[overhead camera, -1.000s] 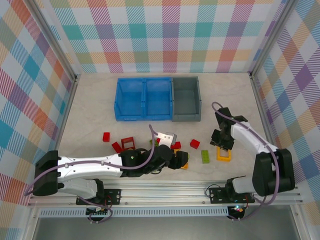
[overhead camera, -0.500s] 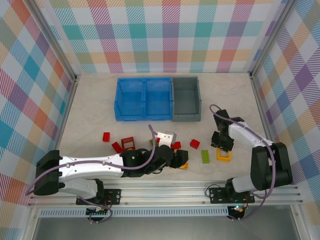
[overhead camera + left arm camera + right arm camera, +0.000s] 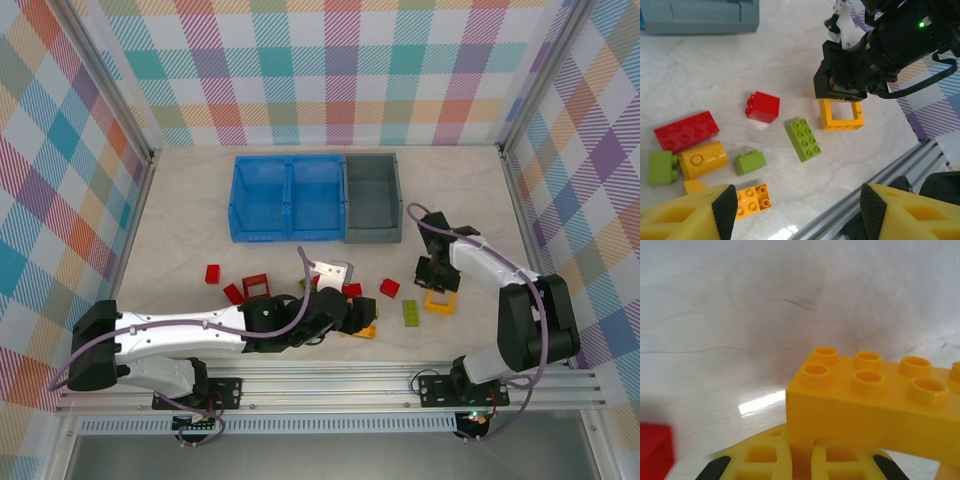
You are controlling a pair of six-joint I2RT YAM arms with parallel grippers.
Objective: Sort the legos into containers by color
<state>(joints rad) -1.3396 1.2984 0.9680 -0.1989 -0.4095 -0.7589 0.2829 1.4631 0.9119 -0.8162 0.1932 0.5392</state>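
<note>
Running off-frame, a yellow brick [image 3: 875, 415] sits in the right tool [image 3: 800, 462].

table [image 3: 180, 220]: pale marble | walls [image 3: 340, 70]: pastel plaid | rail [image 3: 330, 380]: near edge

Legos [image 3: 411, 313] in front of containers [image 3: 290, 233]

Table [image 3: 180, 200]: smooth stone-look top, semi-gloss, with glare patches. Yellow brick [image 3: 875, 405]: moulded plastic, smooth and glossy. Red brick [image 3: 762, 106] and green brick [image 3: 803, 139]: the same glossy plastic. Blue bin [image 3: 262, 232]: plastic, slightly translucent. Grey bin [image 3: 373, 237]: matt plastic. Near rail [image 3: 330, 385]: ribbed bare metal. Walls [image 3: 330, 70]: matt checked print.
</note>
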